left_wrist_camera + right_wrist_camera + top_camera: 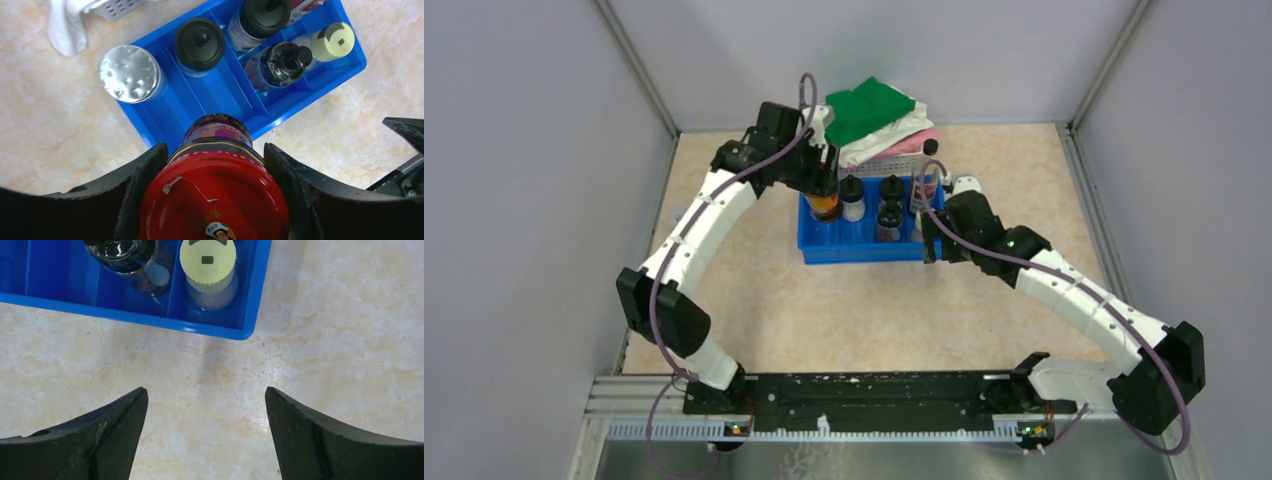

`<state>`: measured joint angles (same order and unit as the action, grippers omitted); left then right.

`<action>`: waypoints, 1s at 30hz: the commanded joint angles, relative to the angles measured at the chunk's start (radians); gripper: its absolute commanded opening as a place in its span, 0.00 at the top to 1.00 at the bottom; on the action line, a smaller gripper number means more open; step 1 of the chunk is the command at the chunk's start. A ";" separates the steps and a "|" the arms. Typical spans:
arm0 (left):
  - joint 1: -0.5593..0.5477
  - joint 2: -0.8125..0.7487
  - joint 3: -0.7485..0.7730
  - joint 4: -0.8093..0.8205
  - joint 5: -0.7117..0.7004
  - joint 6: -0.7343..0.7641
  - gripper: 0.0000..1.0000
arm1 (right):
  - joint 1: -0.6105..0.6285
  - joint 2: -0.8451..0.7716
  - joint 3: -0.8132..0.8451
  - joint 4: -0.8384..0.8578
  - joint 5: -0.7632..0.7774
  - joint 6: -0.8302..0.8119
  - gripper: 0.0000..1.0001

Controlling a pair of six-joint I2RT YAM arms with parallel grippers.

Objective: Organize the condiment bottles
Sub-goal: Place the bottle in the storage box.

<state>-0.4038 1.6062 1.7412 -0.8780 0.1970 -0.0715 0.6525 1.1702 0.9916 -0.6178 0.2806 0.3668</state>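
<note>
Condiment bottles [852,200] stand grouped in the blue tray [864,250], which I see at the far middle of the table [844,310]. The white basket [879,160], heaped with cloths [869,110], is just behind it on the far side.

My left claw [215,150] is clamped on the red-capped jar [215,205], with a finger [140,185] against each side of the lid. From the overhead camera that jar is at the tray's left end. Its base hangs clear above the tray floor.

Through the left wrist camera I can pick out the others in their compartments:
- a silver-capped jar [131,73]
- a black-capped bottle [201,44] beside it
- a second black-capped bottle [265,17]
- a dark glass bottle [285,60] with a narrow black top
- a cream-capped bottle [333,41] in the end compartment

My right claw [206,391] has its fingers spread wide with nothing between them. It is over bare table just on the near side of the tray's right corner. The cream-capped bottle stands upright in its slot just beyond the claw, with the dark glass bottle in the neighbouring slot to the left.
</note>
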 commanded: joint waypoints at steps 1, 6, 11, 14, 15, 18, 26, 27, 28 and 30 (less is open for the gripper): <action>-0.063 -0.001 -0.073 0.279 -0.022 0.023 0.99 | 0.006 -0.039 0.031 0.003 0.022 -0.010 0.14; -0.126 0.049 -0.151 0.412 -0.068 0.023 1.00 | 0.006 -0.042 0.030 -0.002 0.036 -0.019 0.14; -0.149 0.078 -0.212 0.515 -0.103 0.009 1.00 | 0.006 -0.046 0.013 0.006 0.042 -0.027 0.14; -0.164 0.092 -0.252 0.577 -0.140 0.014 1.00 | 0.006 -0.043 -0.001 0.016 0.043 -0.029 0.14; -0.168 0.096 -0.264 0.596 -0.152 0.018 1.00 | 0.006 -0.042 -0.006 0.020 0.042 -0.029 0.14; -0.181 0.101 -0.311 0.660 -0.186 0.022 1.00 | 0.007 -0.039 -0.018 0.030 0.038 -0.031 0.14; -0.203 0.157 -0.351 0.747 -0.281 0.016 1.00 | 0.007 -0.026 -0.040 0.048 0.031 -0.035 0.14; -0.208 0.166 -0.340 0.741 -0.297 0.010 1.00 | 0.006 -0.025 -0.040 0.049 0.031 -0.035 0.14; -0.214 0.177 -0.330 0.726 -0.310 0.004 1.00 | 0.006 -0.025 -0.042 0.050 0.030 -0.034 0.14; -0.222 0.188 -0.313 0.714 -0.320 -0.014 1.00 | 0.006 -0.027 -0.046 0.052 0.026 -0.034 0.14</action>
<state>-0.6052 1.7943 1.3632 -0.2764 -0.0654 -0.0574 0.6525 1.1584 0.9550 -0.6079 0.2970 0.3408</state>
